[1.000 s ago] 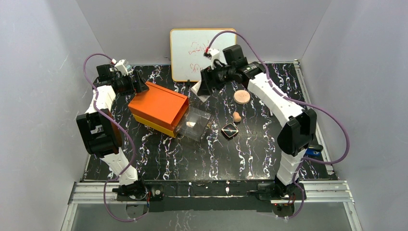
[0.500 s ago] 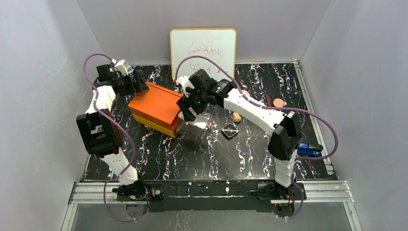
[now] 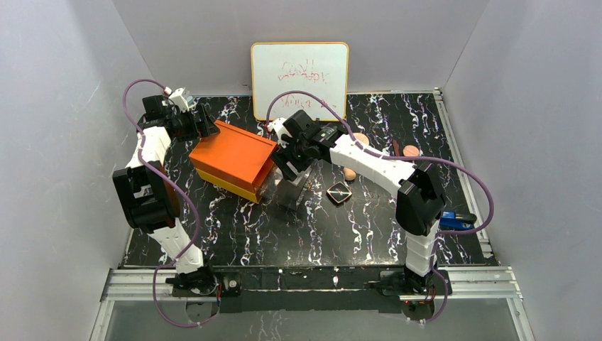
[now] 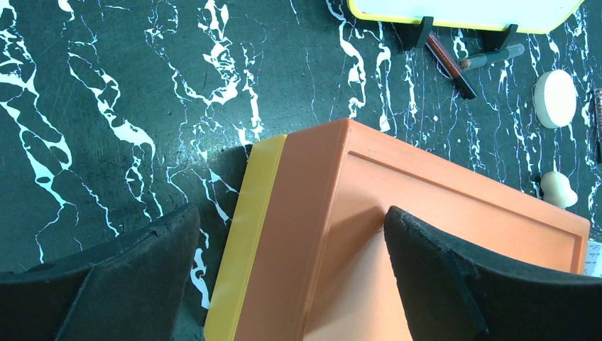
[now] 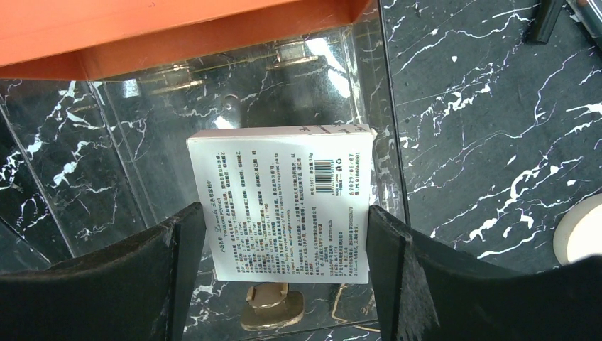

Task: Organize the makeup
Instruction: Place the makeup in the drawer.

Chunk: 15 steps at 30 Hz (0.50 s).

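My right gripper (image 3: 287,160) hangs over the open clear drawer (image 3: 289,190) and is shut on a flat white printed box (image 5: 284,202), held by its two side edges. The tan egg-shaped sponge (image 3: 349,172) and the black square compact (image 3: 339,192) lie just right of the drawer. The peach disc (image 3: 361,138) lies behind my right arm, partly hidden. Thin dark sticks (image 4: 449,57) lie by the whiteboard's feet. My left gripper (image 4: 291,220) is open across the back corner of the orange box (image 3: 231,156), one finger over its top and one beside it.
A whiteboard (image 3: 299,71) stands at the back edge. A second small round peach item (image 3: 411,150) lies at the right. A blue stapler-like object (image 3: 454,220) sits at the table's right edge behind my right arm. The drawer's gold handle (image 5: 270,307) points toward my gripper.
My right arm has moved down and slightly toward the front with the white box until it is over the open drawer. The left arm has not moved.
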Motion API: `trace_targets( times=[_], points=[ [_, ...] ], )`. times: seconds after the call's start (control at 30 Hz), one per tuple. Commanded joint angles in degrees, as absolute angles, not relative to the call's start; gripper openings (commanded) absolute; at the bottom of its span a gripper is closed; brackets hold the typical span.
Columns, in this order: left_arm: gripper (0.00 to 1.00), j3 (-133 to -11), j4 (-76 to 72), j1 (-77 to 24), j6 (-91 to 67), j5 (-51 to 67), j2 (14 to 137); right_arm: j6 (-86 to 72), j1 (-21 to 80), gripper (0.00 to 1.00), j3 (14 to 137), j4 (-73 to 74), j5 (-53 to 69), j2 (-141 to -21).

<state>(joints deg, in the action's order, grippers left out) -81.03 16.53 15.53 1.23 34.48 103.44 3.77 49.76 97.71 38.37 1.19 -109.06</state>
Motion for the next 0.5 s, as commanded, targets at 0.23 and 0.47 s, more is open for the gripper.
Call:
trace_targets(
  times=[0.23,0.47],
  points=[
    [0.99,-79.2,20.7,15.0,3.0,31.2,102.7,5.6,49.4,0.52,101.4,37.3,1.2,-109.2],
    [0.98,-79.1,20.7,15.0,3.0,31.3,102.8,5.7,49.5,0.76,102.9,38.0,2.3,-109.5]
  ],
)
